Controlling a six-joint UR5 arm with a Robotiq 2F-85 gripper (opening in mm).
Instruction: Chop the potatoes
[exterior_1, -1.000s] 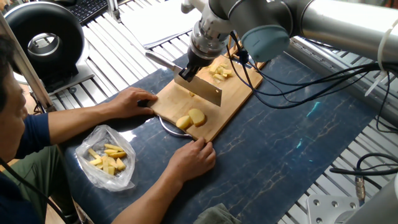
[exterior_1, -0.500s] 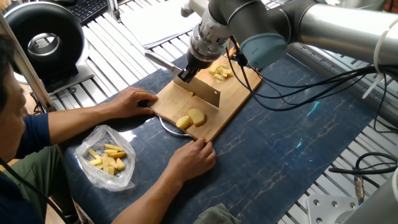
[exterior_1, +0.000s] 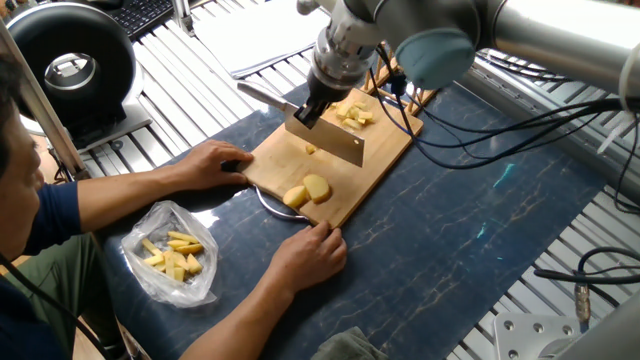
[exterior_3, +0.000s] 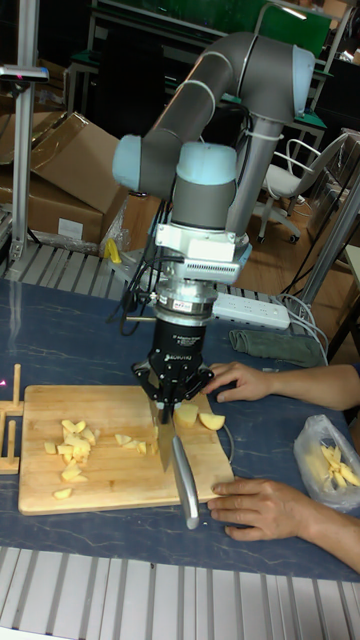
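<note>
**Potato chopping, partly complete**

Nearest the fixed camera: clear plastic bag (exterior_1: 172, 255) of yellow sticks, apart from the task and well clear of the board. Next, bamboo cutting board (exterior_1: 385, 150), steadied by two human hands: one hand (exterior_1: 311, 254) at the near edge, the other hand (exterior_1: 214, 164) at the left corner. Uncut potato chunks (exterior_1: 308, 189), two rounded pieces touching, near the board's front edge; judged the work remaining. Mid-board: cleaver (exterior_1: 330, 141), blade angled just above the wood, one small potato fragment (exterior_1: 311, 150) beside it. Gripper (exterior_1: 312, 109) clenched on the top of the cleaver blade. Farther back: chopped potato pieces (exterior_1: 353, 116), a loose cluster of small bits; judged the finished share. Progress estimated at roughly half, with no chunk under the blade at this instant. Lettering present on the gripper body in the tall fixed view, too small to read; no other brand or label legible.
</note>
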